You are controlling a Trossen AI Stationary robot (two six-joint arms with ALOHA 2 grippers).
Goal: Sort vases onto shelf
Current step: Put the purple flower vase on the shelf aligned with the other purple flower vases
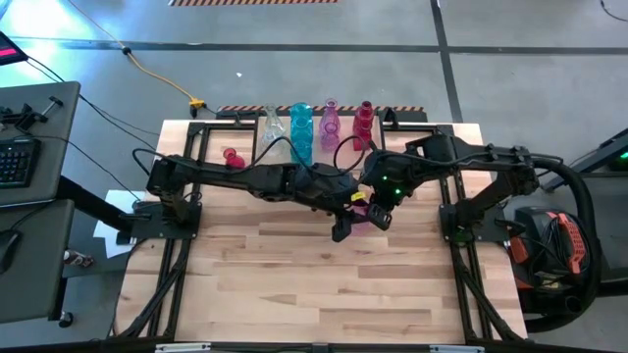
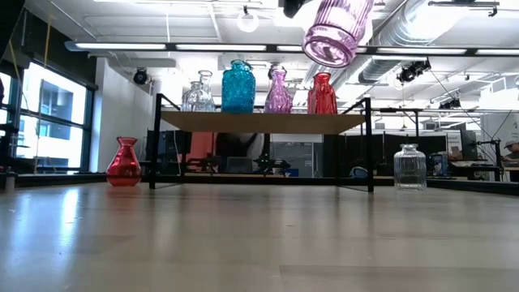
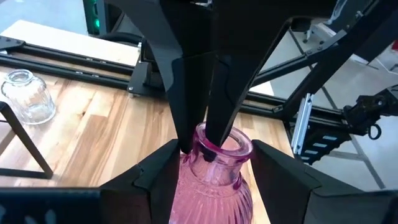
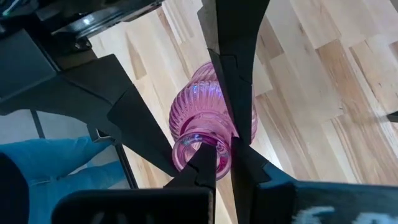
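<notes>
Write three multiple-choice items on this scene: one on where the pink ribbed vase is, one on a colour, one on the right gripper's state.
1. The pink ribbed vase is
A. on the shelf
B. held in the air above the tabletop
C. lying on the floor

2. The coloured vase standing on the tabletop is
A. red
B. teal
C. yellow

3. The right gripper is
A. wide open beside the vase
B. holding a clear jar
C. shut on the pink vase's rim

Answers:
1 B: in the low view the pink ribbed vase hangs well above the tabletop.
2 A: the red vase stands there.
3 C: the right gripper pinches the rim.
</notes>
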